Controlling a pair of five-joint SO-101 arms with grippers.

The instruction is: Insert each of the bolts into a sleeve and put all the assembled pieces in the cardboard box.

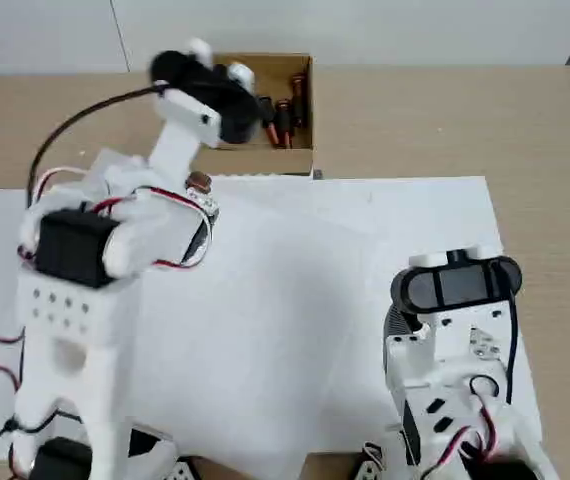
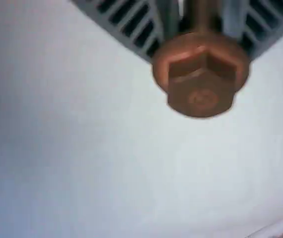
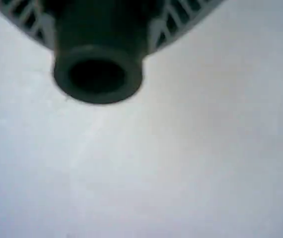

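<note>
High view first: the left arm point(image 1: 115, 250) is arching over the white paper sheet point(image 1: 325, 300) on the bench point(image 1: 435, 120). A copper bolt point(image 1: 198, 182) is peeking out beneath it, just short of the cardboard box point(image 1: 265, 160), where red-and-dark assembled pieces point(image 1: 283, 118) are already lying. The right arm point(image 1: 455, 330) is sitting folded near the front edge, well apart from the left one.

Left wrist view: the left hand point(image 2: 199, 12) is clamping the bolt's shank between grey ribbed fingers point(image 2: 121, 20). The hex head and its round flange are pointing out over the paper, dull copper metal with crisp flats.

Right wrist view: the right hand point(image 3: 99, 17) is gripping a dark sleeve point(image 3: 98, 74), a smooth, thick-walled tube with its open bore facing outward.

I'm reading this as the mating step, with each arm carrying one half. The next move is likely calling for the arms to close the gap and line the shank up square with that bore. The shank's tip is hiding between the fingers.
</note>
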